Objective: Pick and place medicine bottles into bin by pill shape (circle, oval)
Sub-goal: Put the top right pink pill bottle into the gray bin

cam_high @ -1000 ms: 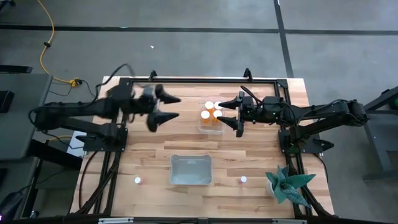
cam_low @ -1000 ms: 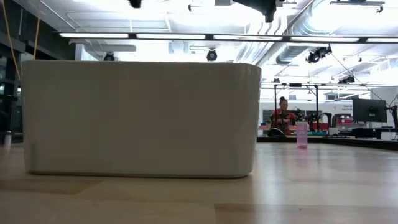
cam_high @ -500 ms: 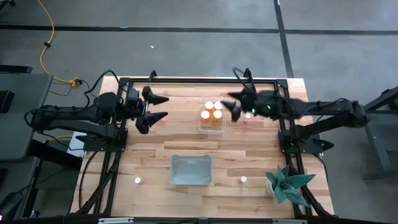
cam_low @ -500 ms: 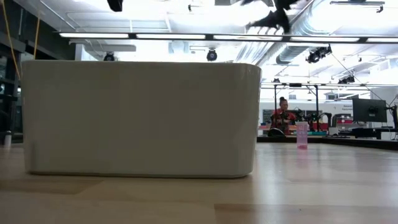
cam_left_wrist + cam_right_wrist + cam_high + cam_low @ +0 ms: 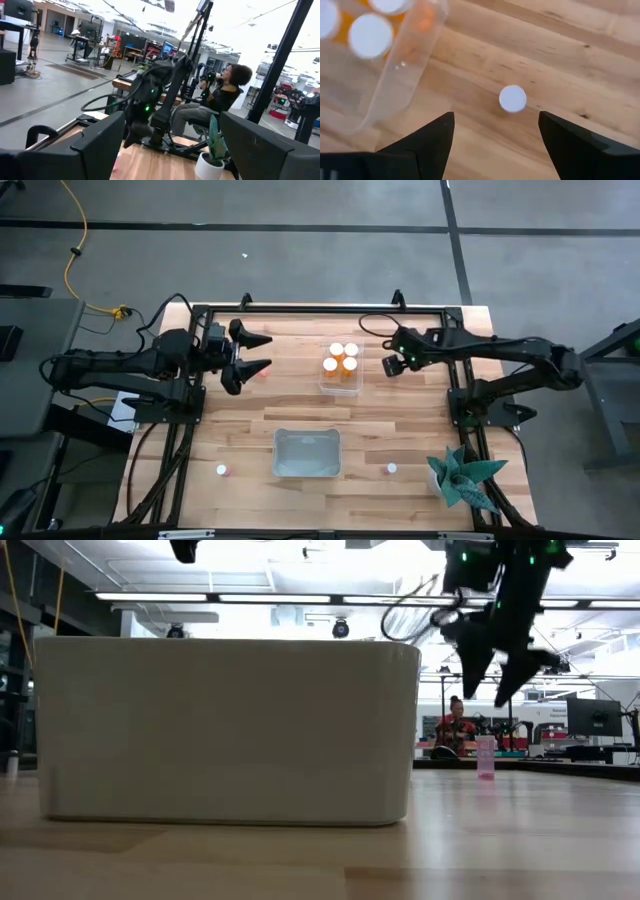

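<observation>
A clear bin (image 5: 340, 377) at the table's far middle holds several orange medicine bottles with white caps (image 5: 336, 349); it also shows in the right wrist view (image 5: 395, 75). One bottle (image 5: 512, 98) stands on the table right of that bin, pinkish in the low view (image 5: 486, 757). My right gripper (image 5: 392, 366) hangs above it, pointing down, open and empty (image 5: 496, 117) (image 5: 497, 665). My left gripper (image 5: 268, 352) is open and empty over the table's far left (image 5: 172, 117). Two more bottles (image 5: 221, 470) (image 5: 391, 469) stand near the front edge.
A white bin (image 5: 307, 453) stands at the near middle and fills much of the low view (image 5: 225, 730). A potted plant (image 5: 462, 480) stands at the near right corner. A black frame (image 5: 320, 308) runs around the table. A person (image 5: 220, 100) sits beyond the table.
My left gripper has drawn back toward the table's left edge and then kept still. My right gripper has moved away from the clear bin toward the right, tipped to point down, and come lower over the standing bottle; it has stayed open.
</observation>
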